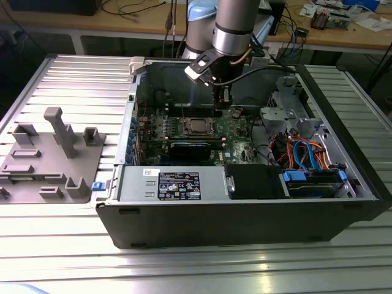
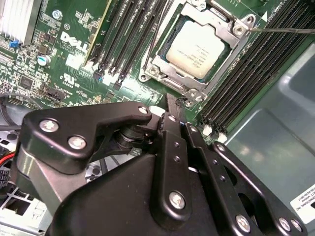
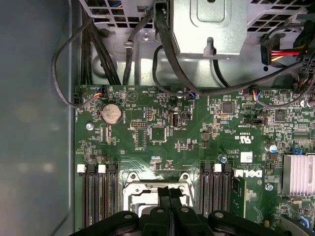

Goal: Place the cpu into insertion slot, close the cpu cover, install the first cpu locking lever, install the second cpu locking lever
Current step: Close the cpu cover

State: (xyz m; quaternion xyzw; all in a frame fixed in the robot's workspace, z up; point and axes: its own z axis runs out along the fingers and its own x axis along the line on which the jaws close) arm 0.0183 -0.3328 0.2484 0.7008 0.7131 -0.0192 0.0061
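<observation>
The cpu (image 2: 197,43) lies flat in the insertion slot (image 2: 156,63), its silver-grey top showing. The cpu cover (image 2: 231,42) lies down around it as a silvery frame. One thin locking lever (image 2: 283,30) runs off from a socket corner, and another thin rod (image 2: 158,37) runs along the socket's side. My gripper (image 2: 172,104) is shut with nothing between its black fingers, its tip just off the socket's near corner. In the exterior view the gripper (image 1: 222,98) hangs inside the case, just behind the socket (image 1: 197,125). The first wrist view has the fingertips (image 3: 165,192) over the socket frame (image 3: 132,183).
Black memory slots (image 2: 246,78) flank the socket on both sides. Case walls (image 1: 245,223), a drive cage with blue and orange cables (image 1: 306,153) and a power supply (image 1: 177,184) surround the board. A grey fixture tray (image 1: 52,159) stands on the table at the exterior view's left.
</observation>
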